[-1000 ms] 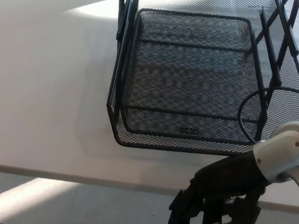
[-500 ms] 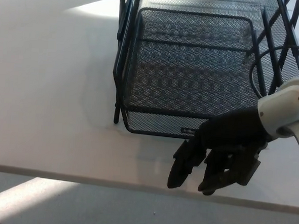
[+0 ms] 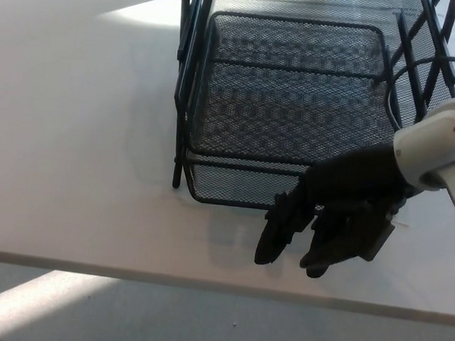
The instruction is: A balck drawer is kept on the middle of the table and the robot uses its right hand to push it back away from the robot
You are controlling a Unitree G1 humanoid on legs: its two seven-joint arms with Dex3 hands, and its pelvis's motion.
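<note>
Heads up, your right hand point(image 3: 328, 223) is empty with fingers spread, pressing the drawer point(image 3: 288, 128) front off-center near the table's point(image 3: 73, 169) near edge, but keep shoving there and it'll probably go on sliding back evenly into the rack point(image 3: 185, 83).

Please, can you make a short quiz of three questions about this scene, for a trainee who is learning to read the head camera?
1. True or false: the right hand is at the near front edge of the black mesh drawer.
2. On which side of the picture does the white table have more bare surface: A) left, B) right?
3. Fill in: the drawer sits inside a black wire ____.

Key
1. True. The hand lies over the drawer's front right part; contact itself cannot be confirmed.
2. A.
3. Frame.
</note>
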